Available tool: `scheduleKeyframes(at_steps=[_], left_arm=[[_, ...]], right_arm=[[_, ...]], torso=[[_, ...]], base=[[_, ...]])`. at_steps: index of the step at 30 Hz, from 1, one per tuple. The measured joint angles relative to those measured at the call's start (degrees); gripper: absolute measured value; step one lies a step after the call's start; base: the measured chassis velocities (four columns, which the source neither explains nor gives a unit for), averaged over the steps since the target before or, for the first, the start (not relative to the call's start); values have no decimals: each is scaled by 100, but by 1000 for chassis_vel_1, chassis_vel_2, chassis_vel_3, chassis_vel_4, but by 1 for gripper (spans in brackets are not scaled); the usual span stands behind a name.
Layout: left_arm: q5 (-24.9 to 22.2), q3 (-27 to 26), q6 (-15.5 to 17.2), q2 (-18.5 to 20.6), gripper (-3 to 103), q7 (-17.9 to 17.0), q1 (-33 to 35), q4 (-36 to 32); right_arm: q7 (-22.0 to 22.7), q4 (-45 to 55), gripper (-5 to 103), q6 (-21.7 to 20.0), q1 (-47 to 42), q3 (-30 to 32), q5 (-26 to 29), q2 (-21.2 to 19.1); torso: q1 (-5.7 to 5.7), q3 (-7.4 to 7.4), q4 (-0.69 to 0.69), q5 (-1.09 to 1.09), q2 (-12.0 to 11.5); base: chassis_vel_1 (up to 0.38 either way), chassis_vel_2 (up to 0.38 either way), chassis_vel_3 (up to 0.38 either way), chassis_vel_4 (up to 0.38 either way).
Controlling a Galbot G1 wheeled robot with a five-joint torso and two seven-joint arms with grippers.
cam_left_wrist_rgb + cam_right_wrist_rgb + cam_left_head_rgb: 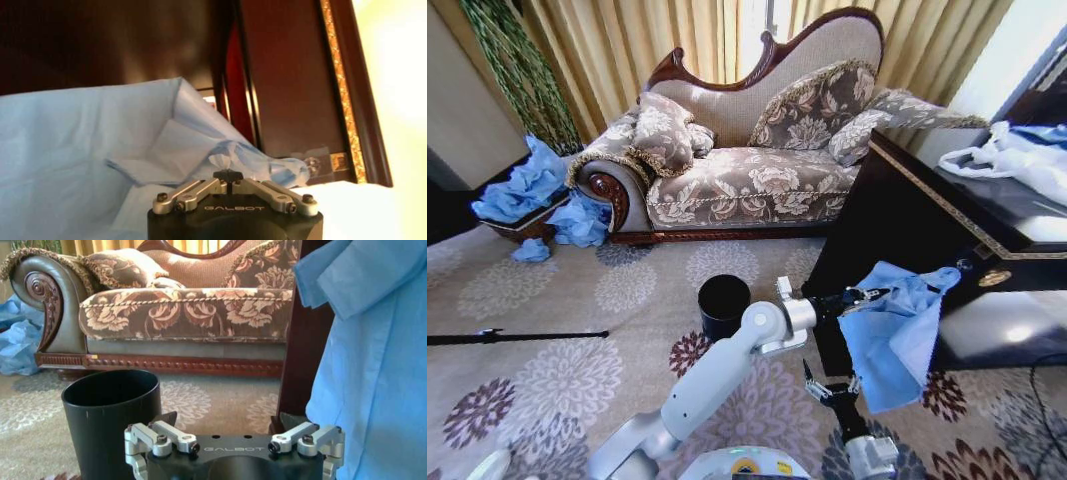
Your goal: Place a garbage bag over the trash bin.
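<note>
The left gripper (pixel 864 295) has its 2 fingers (pixel 229 176) pinched together on a bunched edge of the garbage bag (pixel 897 330), which hangs from a hook on the dark wooden cabinet (pixel 927 210). The right gripper (pixel 831 390) sits lower, just beside the bag's hanging lower part, with its fingers (pixel 152 436) spread wide and gripping nothing. Each gripper body carries the word "GALBOT" in pale letters. The bag is thin, light blue and slightly see-through, creased and folded, draping down from the hook with a corner flopped over near the top. The trash bin (pixel 724 303) is a small, plain black cylinder standing upright and open on the flowered carpet (pixel 577 380), apart from the bag, between the robot and the patterned sofa (pixel 747 150).
</note>
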Motion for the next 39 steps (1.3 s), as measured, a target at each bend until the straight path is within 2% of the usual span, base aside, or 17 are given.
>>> scheduleKeyframes(at_steps=[8,16,31,34,35,36,38,39], left_arm=[[24,-120,29,265,0,-107,37,-56],[4,-323,63,716,0,-239,179,-292],[-81,-630,59,1016,0,-304,433,-594],[-166,-636,171,972,-3,7,413,-623],[-198,-617,207,928,1,303,383,-591],[-198,-617,207,928,1,303,383,-591],[-217,-518,306,818,12,724,291,-382],[-217,-518,306,818,12,724,291,-382]], right_arm=[[13,-3,100,23,-2,12,37,7],[-2,4,100,44,-16,-5,138,38],[-30,-45,100,42,20,-68,159,119],[-32,-72,100,42,31,-88,118,145],[-33,-102,100,42,47,-103,97,153],[-33,-102,100,42,47,-103,97,153],[-33,-149,100,42,72,-114,68,163],[-33,-149,100,42,72,-114,68,163]], torso=[[0,0,-1,0,0],[0,0,0,0,0],[0,0,0,0,0],[0,0,0,0,0],[0,0,0,0,0],[0,0,0,0,0],[0,0,0,1,0],[0,0,0,1,0]], base=[[0,0,0,0],[0,0,0,0],[0,0,0,0],[0,0,0,0],[0,0,0,0],[0,0,0,0],[0,0,0,0],[0,0,0,0]])
